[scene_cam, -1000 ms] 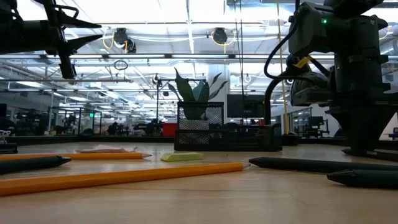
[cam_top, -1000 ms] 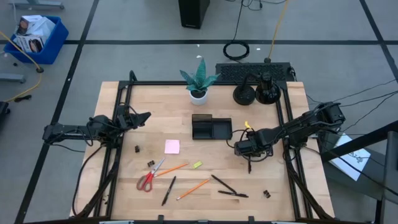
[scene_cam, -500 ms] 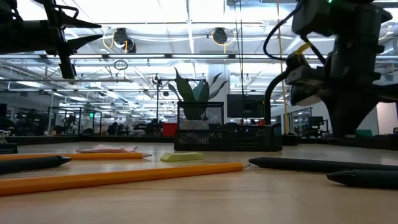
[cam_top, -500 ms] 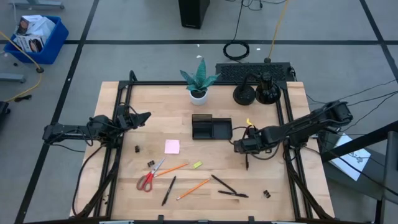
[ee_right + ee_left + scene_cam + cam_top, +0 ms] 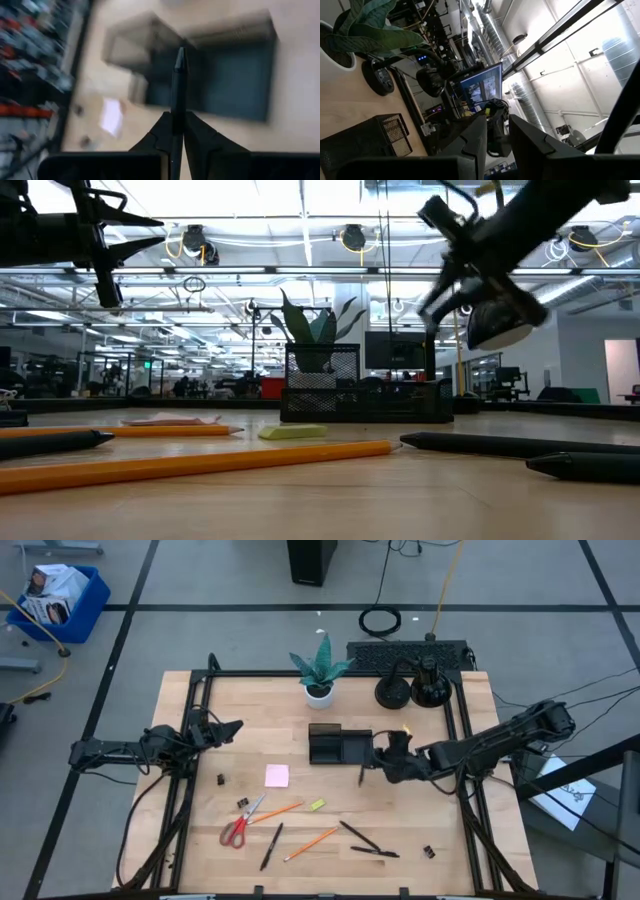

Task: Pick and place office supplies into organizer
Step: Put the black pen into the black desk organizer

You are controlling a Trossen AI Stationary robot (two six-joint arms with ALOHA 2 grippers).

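— Pen (image 5: 178, 80) in the right gripper (image 5: 385, 762), is that what I'm seeing?

— Yes. Its two fingers (image 5: 162, 132) are pinched shut on a black pen, which sticks out past the tips. In the high view that gripper sits right of centre, just beside the right end of the organizer (image 5: 340, 746), and the pen hangs as a thin dark line at its left edge.

— And the organizer itself?

— Middle of the frame, a black divided tray, below the potted plant (image 5: 320, 671). From the right wrist it shows blurred behind the pen tip.

— What about the left arm?

— Parked at the left side of the frame, over the table's edge rail. The left gripper (image 5: 228, 727) holds nothing; its fingers (image 5: 472, 137) stand close together with a narrow gap between them.

— What is lying loose?

— Lower centre of the high view: a pink sticky-note pad (image 5: 277, 775), red-handled scissors (image 5: 240, 825), two orange pencils (image 5: 310, 843), a yellow-green eraser (image 5: 317, 804), and three black pens (image 5: 359, 836). Small binder clips (image 5: 220, 779) sit at lower left, with another near the lower right.

— Anything else on the table?

— A black desk lamp at upper right, and a black keyboard (image 5: 408, 654) just past the table's far edge.
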